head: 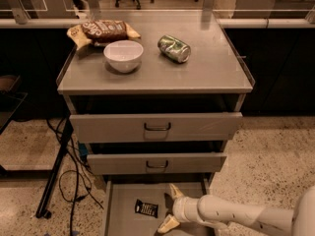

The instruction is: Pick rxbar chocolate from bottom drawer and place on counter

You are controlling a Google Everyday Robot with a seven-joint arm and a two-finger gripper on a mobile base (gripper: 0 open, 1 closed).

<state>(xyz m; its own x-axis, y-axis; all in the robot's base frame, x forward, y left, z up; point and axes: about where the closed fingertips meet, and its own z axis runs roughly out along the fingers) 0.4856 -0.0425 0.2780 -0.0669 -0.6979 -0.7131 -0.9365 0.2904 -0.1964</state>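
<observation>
The cabinet point(156, 128) is the largest item in view; its worktop point(216, 75) is the place target, with bare surface along the front edge and the right side. The bottom drawer point(125, 225) is pulled out at floor level; its flat floor is exposed, and its near end runs out of view at the lower edge. The middle drawer point(157, 163) sits directly above the rear of the bottom drawer; treat its front as an overhang during any lift.

The arm point(236, 213) enters from the lower right and reaches into the bottom drawer. On the worktop stand a brown chip bag point(103, 31), a white bowl point(123, 55) and a green can point(174, 48), grouped at the rear left and centre; judged from this, set-down is best planned for the front right.

The gripper point(169, 208) is low inside the bottom drawer, facing left; its fingers point(174, 191) are spread wide and hold nothing. The rxbar chocolate point(146, 208) lies flat on the drawer floor, just beside the fingertips on their left and level with the gap between them; whether they touch cannot be told.

Step in hand: approach for the grasp. Recommended procedure: advance left until the bar lies fully between the fingers; keep the tips close to the floor, since the wrapper is thin and flat; close across the narrow width; withdraw toward the open end before rising, to clear the middle drawer.
</observation>
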